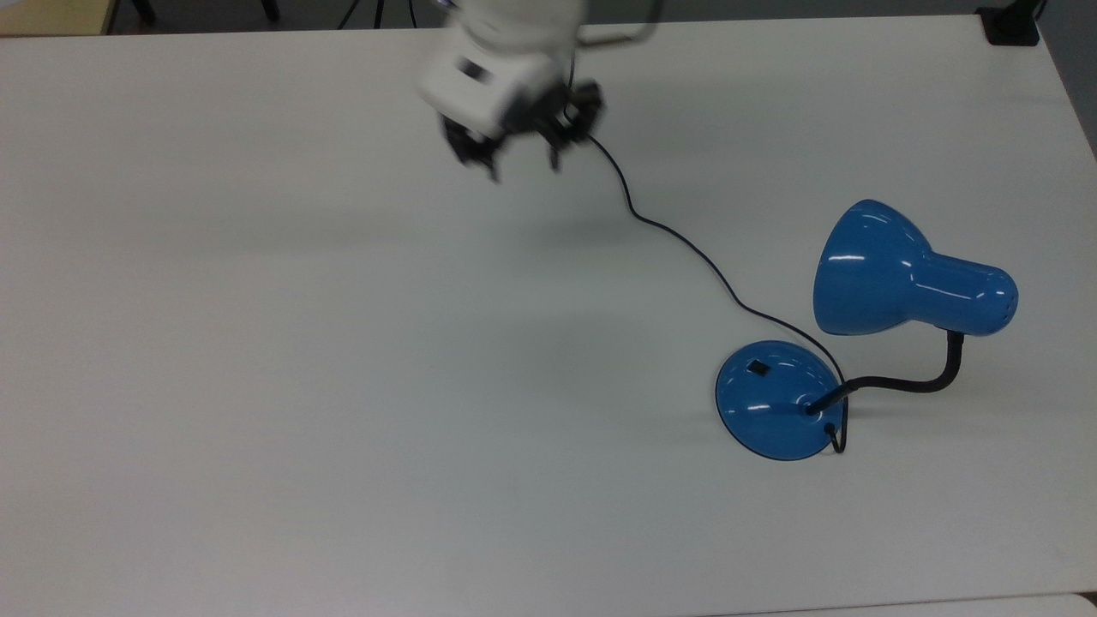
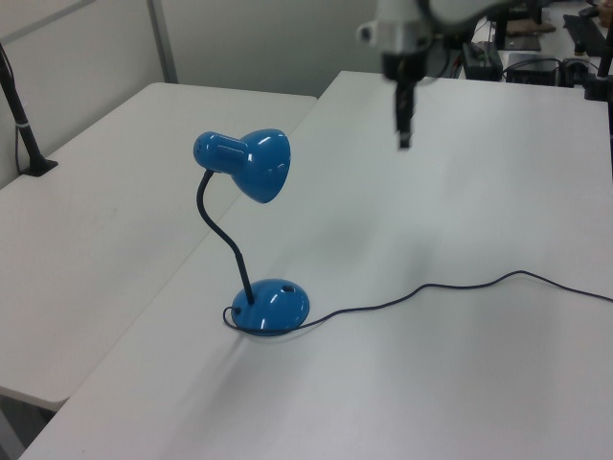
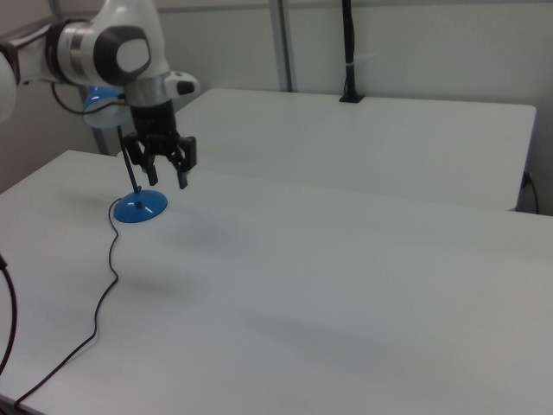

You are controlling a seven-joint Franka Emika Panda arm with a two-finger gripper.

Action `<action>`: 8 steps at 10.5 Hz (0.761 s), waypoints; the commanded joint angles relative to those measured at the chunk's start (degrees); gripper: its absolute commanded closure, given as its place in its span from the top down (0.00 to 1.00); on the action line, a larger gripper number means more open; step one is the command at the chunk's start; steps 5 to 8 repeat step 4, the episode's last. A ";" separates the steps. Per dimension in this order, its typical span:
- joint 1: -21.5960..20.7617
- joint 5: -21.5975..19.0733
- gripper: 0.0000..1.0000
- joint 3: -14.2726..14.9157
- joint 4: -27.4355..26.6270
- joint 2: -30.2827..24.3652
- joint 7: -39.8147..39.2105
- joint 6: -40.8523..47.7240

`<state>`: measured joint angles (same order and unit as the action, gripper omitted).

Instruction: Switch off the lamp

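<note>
The blue lamp stands near the top view's lower right corner of the white table, its shade arched over the domed base on a black gooseneck. Its cord trails toward the table's far edge, where the gripper hangs in the air with its 2 fingers spread, holding nothing, well apart from the lamp.

A lab or office: plain white tables pushed together before grey partition walls.
</note>
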<state>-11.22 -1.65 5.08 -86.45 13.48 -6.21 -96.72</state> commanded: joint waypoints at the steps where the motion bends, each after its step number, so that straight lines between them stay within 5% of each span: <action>1: 8.22 0.77 1.00 -1.65 -4.26 -9.42 3.22 8.02; 8: 9.38 0.77 1.00 -1.39 -4.17 -10.59 3.93 8.22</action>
